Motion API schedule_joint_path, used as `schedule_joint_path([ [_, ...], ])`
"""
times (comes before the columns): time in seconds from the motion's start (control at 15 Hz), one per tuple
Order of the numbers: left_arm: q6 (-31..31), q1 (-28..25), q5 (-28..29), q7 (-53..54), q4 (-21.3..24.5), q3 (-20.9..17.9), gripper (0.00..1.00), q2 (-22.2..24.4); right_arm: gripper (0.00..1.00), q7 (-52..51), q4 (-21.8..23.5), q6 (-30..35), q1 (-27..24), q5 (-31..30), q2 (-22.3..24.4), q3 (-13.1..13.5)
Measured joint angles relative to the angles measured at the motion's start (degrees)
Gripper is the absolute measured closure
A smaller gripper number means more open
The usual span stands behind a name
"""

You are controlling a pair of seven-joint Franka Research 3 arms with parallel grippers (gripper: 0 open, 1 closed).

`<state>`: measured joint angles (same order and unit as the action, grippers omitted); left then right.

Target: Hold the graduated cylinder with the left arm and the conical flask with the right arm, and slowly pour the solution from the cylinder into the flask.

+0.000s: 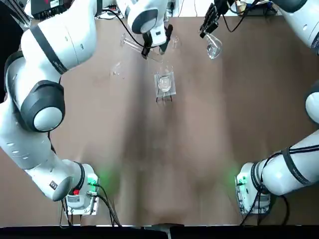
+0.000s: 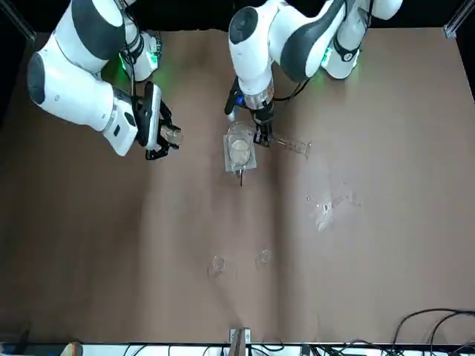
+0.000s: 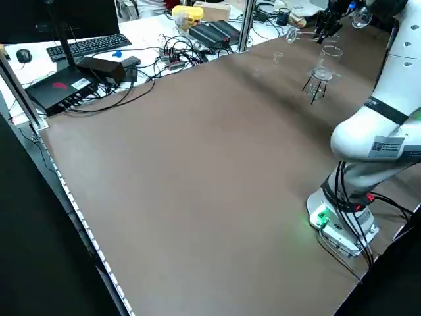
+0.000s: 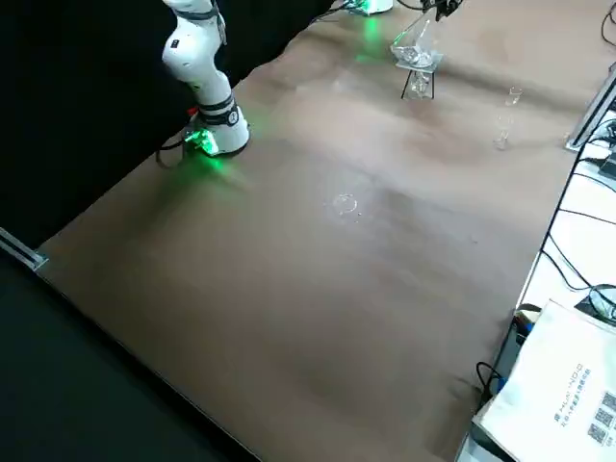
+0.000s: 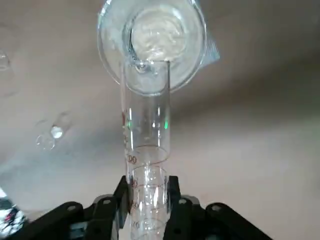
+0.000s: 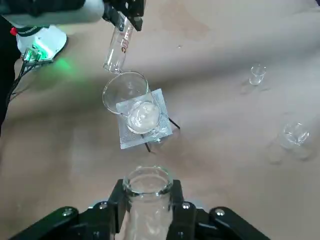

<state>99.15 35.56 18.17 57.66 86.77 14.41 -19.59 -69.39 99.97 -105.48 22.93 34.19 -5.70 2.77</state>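
My left gripper (image 1: pixel 153 48) is shut on the graduated cylinder (image 1: pixel 131 44), a slender clear tube with red markings (image 5: pixel 146 150). The cylinder lies tilted, its mouth over a glass vessel with white contents (image 5: pixel 152 40) on a small stand (image 1: pixel 164 85). In the front view the cylinder (image 2: pixel 289 145) sticks out sideways from the left gripper (image 2: pixel 261 133). My right gripper (image 1: pixel 208 27) is shut on the neck of the conical flask (image 1: pixel 214 48), lifted off the table. The flask (image 2: pixel 171 135) hangs well apart from the cylinder, on the robot's right of the stand. Its open neck (image 6: pixel 147 186) shows between the right fingers.
Tiny glass pieces (image 2: pixel 217 265) (image 2: pixel 264 257) (image 2: pixel 323 208) lie scattered on the brown table (image 1: pixel 199 149) beyond and to the left of the stand. Cables, a keyboard and boxes (image 3: pixel 92 62) sit off the table's far edge. Both arm bases (image 1: pixel 79 191) (image 1: pixel 251 191) stand at the near edge.
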Motion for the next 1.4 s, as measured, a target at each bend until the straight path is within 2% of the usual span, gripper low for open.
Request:
schedule_joint_path([
  [0.2,-0.02,-2.9,-7.44,-0.01,-1.29,-0.11,0.66,0.01,0.61,2.02,0.0,-0.23,1.38,-1.57,0.0,0.0],
  [0.27,0.36,-6.07,-14.04,0.27,-2.03,-0.1,0.66,0.01,0.61,4.0,-0.15,-0.57,2.59,-3.02,0.0,0.0],
  [0.53,1.65,-12.88,-27.86,5.42,-2.53,-0.11,0.66,0.01,0.61,8.93,-1.09,-0.76,5.99,-7.8,0.0,-0.03],
  [0.87,1.94,-22.44,-42.75,16.63,-2.44,-0.34,0.66,-0.29,0.61,14.83,-2.96,-0.79,11.38,-16.09,0.02,-0.07],
  [1.13,1.59,-31.24,-55.07,29.22,-1.87,-0.45,0.66,-2.38,0.61,18.67,-3.16,-0.87,14.47,-19.83,-0.28,-0.08],
  [1.4,-3.83,-39.98,-61.88,40.94,-1.05,-0.52,0.66,-6.03,0.61,22.04,-5.27,-0.98,18.48,-25.99,-2.13,-0.1],
])
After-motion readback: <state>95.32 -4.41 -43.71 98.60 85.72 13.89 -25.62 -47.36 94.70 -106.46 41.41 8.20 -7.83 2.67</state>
